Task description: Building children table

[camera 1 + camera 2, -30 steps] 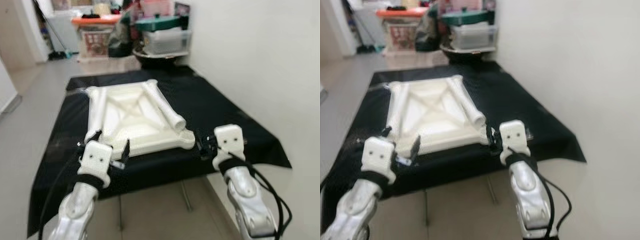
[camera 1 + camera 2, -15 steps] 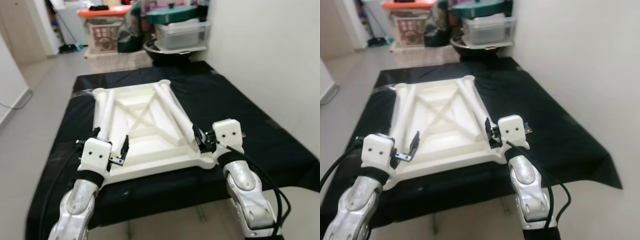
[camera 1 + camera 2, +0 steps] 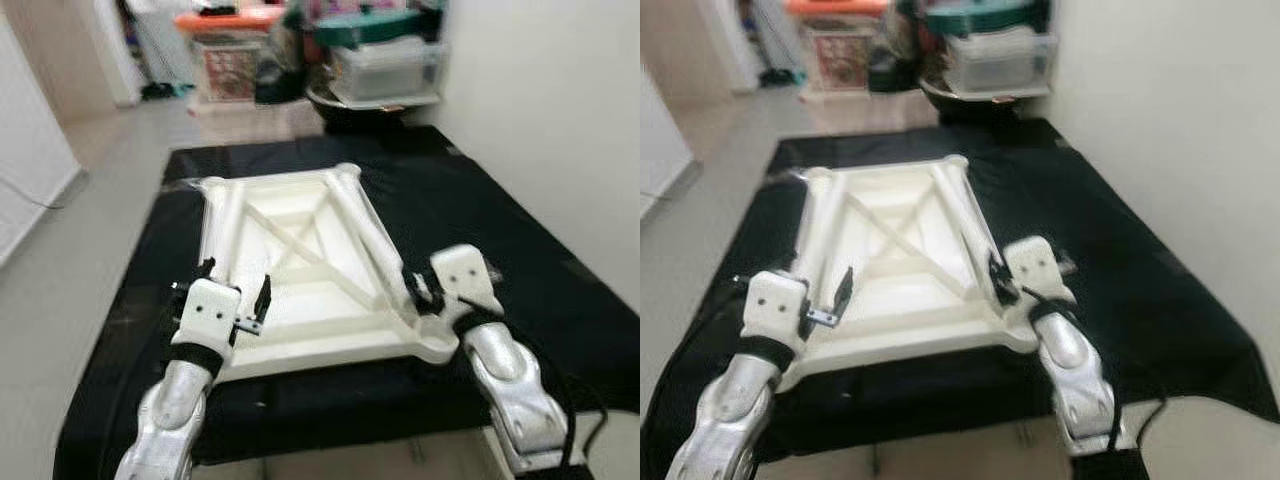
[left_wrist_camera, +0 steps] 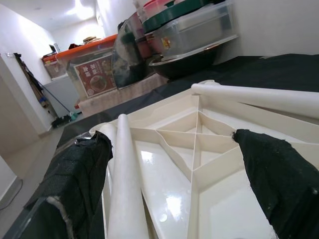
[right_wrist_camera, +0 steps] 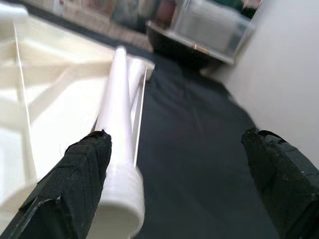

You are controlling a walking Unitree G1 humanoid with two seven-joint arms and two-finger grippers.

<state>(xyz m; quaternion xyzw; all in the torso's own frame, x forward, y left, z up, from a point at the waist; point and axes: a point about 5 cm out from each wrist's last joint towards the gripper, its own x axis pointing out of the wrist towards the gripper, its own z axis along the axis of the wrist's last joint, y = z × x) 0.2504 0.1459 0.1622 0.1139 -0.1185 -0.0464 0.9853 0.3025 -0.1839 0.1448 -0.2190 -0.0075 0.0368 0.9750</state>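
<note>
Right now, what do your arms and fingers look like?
Both arms are shiny silver with black cables. The left gripper and right gripper each have a boxy white block with small holes, a black wrist band, and two long black fingers.

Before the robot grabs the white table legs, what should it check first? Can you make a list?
1. Tabletop lies upside down on the black cloth: ok.
2. Left gripper open, over the near left edge of the tabletop: ok.
3. Right gripper open, beside the near end of the right leg: ok.
4. Left leg lying loose along the tabletop, between the left gripper's fingers in the wrist view: ok.
5. Right leg lined up between the right gripper's fingers: not ok, it sits close to one finger.
6. Whether more legs lie under those two: cannot tell.
</note>
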